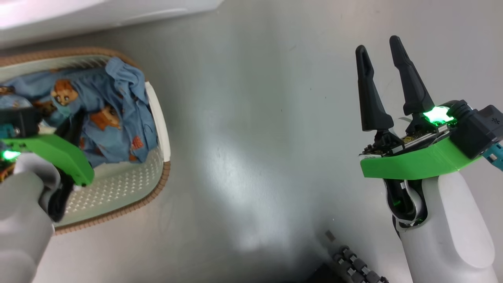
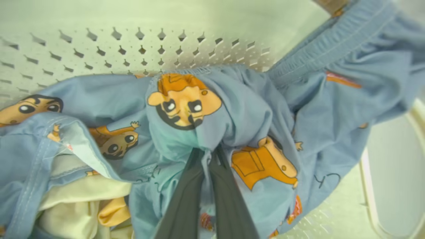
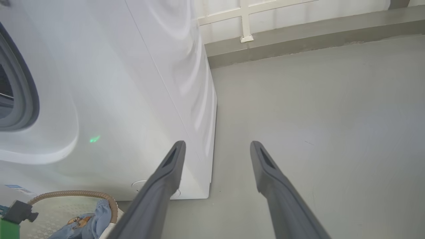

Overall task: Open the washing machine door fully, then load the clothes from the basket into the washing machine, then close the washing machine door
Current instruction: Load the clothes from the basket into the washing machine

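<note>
Left gripper [image 2: 207,149]: fingers pressed together on a fold of clothes [image 2: 252,109], low in bundle, inside basket [image 1: 118,188]. I judge grip thin: one fold only, so cream cloth [image 2: 76,199] underneath may get left on lift. Blue fabric reaches basket rim, so light basket could tip or drag along. Right gripper [image 1: 378,44] spread wide, empty, above bare floor [image 1: 255,137], well apart from basket. Beyond basket I see washing machine [image 3: 132,83] with grey gasket [image 3: 28,99] exposed; trailing cloth could snag there.
</note>
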Robot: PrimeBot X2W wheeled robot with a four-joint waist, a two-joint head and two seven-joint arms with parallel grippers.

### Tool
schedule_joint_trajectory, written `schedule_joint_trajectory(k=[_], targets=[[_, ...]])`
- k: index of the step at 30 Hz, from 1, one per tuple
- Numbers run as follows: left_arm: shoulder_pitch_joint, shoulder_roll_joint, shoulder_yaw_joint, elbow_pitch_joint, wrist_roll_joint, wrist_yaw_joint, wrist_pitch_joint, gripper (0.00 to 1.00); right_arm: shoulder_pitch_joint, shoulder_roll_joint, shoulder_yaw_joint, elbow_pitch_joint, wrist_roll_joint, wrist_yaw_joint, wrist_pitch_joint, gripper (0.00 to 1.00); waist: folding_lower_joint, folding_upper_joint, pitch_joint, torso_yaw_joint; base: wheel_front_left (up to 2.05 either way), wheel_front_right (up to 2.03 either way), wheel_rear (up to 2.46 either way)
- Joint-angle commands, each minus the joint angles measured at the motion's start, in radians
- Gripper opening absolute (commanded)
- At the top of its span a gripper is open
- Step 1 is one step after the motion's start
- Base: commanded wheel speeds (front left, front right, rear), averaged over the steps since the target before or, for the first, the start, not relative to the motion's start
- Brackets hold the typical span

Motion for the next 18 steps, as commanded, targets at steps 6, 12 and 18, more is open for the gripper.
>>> schedule_joint_trajectory(k=[6, 12, 18], targets=[[0.096, 0.041, 0.042, -0.056, -0.027, -0.003, -0.051, 0.0, 0.04, 0.006, 0.017, 0.002, -0.009, 0.009, -0.005, 1.0, 0.0, 0.0, -0.137, 0.046, 0.0, 0.0, 0.0], [0.179, 0.046, 0.195, -0.15, 0.058, -0.003, -0.053, 0.0, 0.062, 0.006, 0.017, 0.028, -0.022, 0.009, -0.005, 1.0, 0.0, 0.0, -0.25, 0.09, 0.0, 0.0, 0.0], [0.312, 0.028, 0.345, -0.237, 0.177, -0.003, -0.053, 0.0, 0.099, 0.005, 0.018, 0.064, -0.023, 0.009, -0.005, 1.0, 0.0, 0.0, -0.362, 0.129, 0.0, 0.0, 0.0]])
